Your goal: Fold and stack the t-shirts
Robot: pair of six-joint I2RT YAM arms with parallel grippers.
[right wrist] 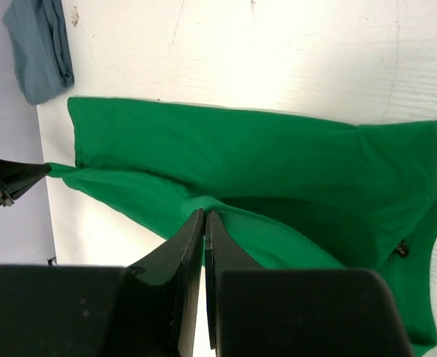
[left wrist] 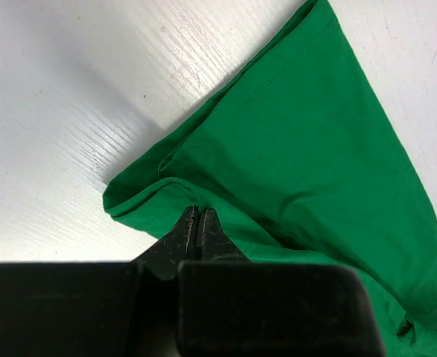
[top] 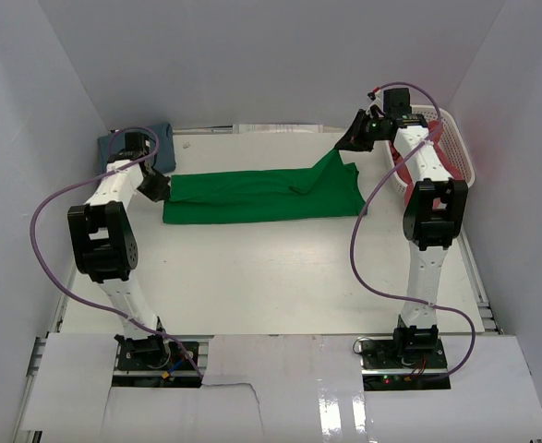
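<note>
Desk: white, and it carries the whole scene.
Green t-shirt: stretched into a long folded band across the far half of the desk, its right end lifted off the surface!
Basket: white lattice, at the far-right edge behind the right arm.
Red t-shirt: inside the basket, mostly hidden.
Blue t-shirt: folded small in the far-left corner, apart from the green one.
Left hand: fingers pinched tight on the green t-shirt's left end, low at the desk.
Right hand: clamped on the right end, holding it raised.
</note>
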